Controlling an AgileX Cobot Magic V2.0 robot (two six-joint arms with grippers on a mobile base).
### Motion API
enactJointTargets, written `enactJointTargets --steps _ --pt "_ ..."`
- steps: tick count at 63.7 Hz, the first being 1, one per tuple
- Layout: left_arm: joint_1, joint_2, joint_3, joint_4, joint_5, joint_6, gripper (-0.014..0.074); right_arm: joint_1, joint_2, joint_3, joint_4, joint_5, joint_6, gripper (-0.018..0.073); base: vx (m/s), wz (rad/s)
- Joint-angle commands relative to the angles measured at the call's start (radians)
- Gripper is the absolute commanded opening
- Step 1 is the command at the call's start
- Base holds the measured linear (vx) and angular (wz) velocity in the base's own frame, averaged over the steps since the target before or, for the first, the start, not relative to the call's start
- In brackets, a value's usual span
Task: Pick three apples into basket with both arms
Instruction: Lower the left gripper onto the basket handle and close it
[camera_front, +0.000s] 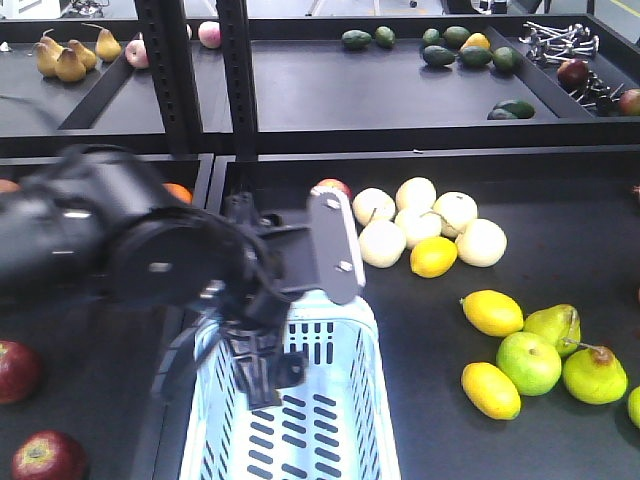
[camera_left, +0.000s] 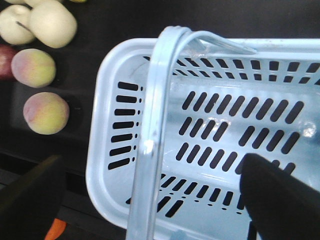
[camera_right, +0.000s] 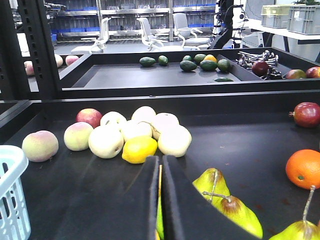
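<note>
Black fruit trays are laid out on a dark metal rack, with office chairs visible far behind. A pale blue-white slotted plastic basket (camera_front: 330, 352) is placed at the near edge, close to the divider between the left and middle trays; nothing is seen inside it. The black left gripper (camera_left: 155, 200) is held over the basket, fingers spread wide to either side of the pale hoop handle (camera_left: 150, 125), with nothing gripped. A light-grey block (camera_front: 335, 245) is carried on that arm. The black right gripper (camera_right: 160, 200) is held low over the tray, jaws brought almost together with only a thin slit between them, and nothing is clamped. A deep dark-red apple (camera_front: 14, 370) and a second dark-red apple (camera_front: 45, 457) are lying in the left tray, apart from the basket.
</note>
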Motion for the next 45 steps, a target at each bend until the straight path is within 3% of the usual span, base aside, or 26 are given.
enactJointTargets --steps 1,14,27,45 --pt "-0.009 0.025 -0.068 0.046 -0.01 0.0 0.0657 -0.004 -0.007 0.012 -0.001 -0.076 -0.007 -0.0009 0.0 0.0" --pt "-0.009 0.123 -0.104 0.123 0.015 -0.001 0.0624 -0.004 -0.007 0.012 -0.001 -0.076 -0.007 -0.0009 0.0 0.0" --pt "-0.009 0.149 -0.104 0.173 0.016 -0.01 0.0535 -0.004 -0.007 0.012 -0.001 -0.076 -0.007 -0.0009 0.0 0.0" --pt "-0.009 0.149 -0.104 0.22 0.019 -0.011 0.0236 -0.004 -0.007 0.012 -0.001 -0.076 -0.007 -0.0009 0.0 0.0"
